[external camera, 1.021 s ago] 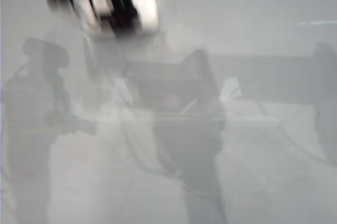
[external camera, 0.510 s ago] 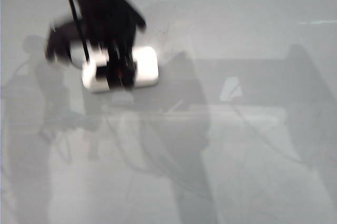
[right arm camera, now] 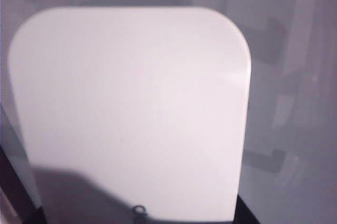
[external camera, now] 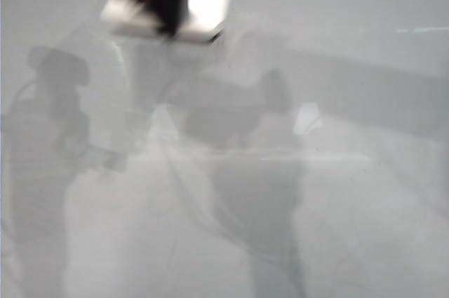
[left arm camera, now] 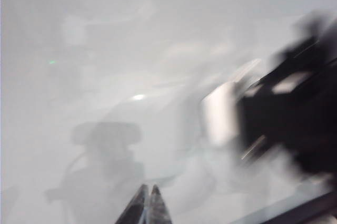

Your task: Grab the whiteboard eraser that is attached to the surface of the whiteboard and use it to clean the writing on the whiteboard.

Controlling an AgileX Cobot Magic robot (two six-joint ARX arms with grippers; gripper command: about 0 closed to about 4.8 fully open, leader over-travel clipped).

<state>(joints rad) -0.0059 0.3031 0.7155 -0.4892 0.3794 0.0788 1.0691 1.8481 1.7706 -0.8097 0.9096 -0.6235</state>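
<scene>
The left gripper [left arm camera: 148, 203], its fingers pressed together and empty, hovers over the glossy whiteboard [external camera: 337, 207], while near the board's top edge the right gripper [external camera: 163, 3] clamps the white whiteboard eraser [external camera: 207, 5] flat against the whiteboard.

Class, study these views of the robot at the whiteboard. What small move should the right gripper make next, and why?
Probably a sweep back down the whiteboard. The right gripper holds the whiteboard eraser near the board's top edge in the exterior view, leaving the lower area unwiped now. The left gripper looks shut, away from the eraser. No writing is legible through the blur.
</scene>
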